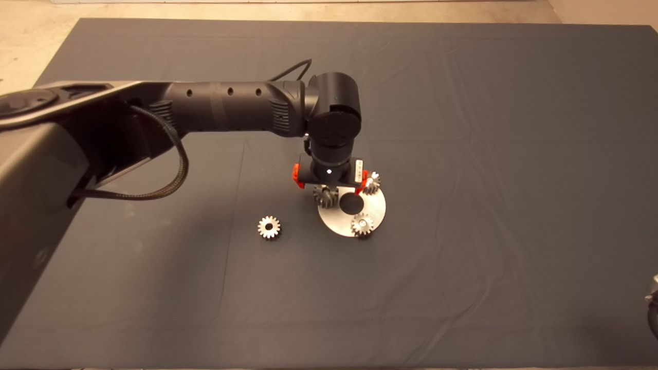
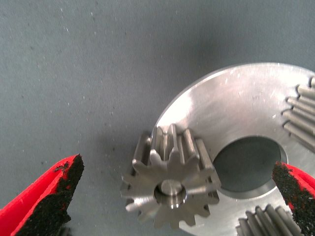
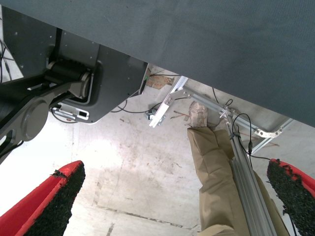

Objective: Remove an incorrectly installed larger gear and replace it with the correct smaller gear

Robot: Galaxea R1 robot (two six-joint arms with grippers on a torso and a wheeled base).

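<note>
On the mat, near edge: right gripper parked at the lower right corner of the head view; its wrist camera looks past the mat's edge at the floor and a person's leg, red fingers spread wide with nothing between them.

Spare part: the smaller gear lies flat on the mat, alone, well apart from the round steel plate and to the left of it in the head view.

Work site: left gripper hangs straight over the plate's left rim, where the larger gear sits on its pin at the plate's edge, part of it overhanging the mat.

Fingers and gear: left fingers released and wide; the larger gear lies between the two pads, nearer the middle than either one, and neither pad touches it.

Neighbours: two finer-toothed gears remain on the plate around its centre hole; one seems close to a finger in the head view, though the wrist hides that spot.

Progress: early. Removal not yet done, the wrong gear still seated; grasp, lift-off, set-down, pickup of the smaller gear and seating all remain.
</note>
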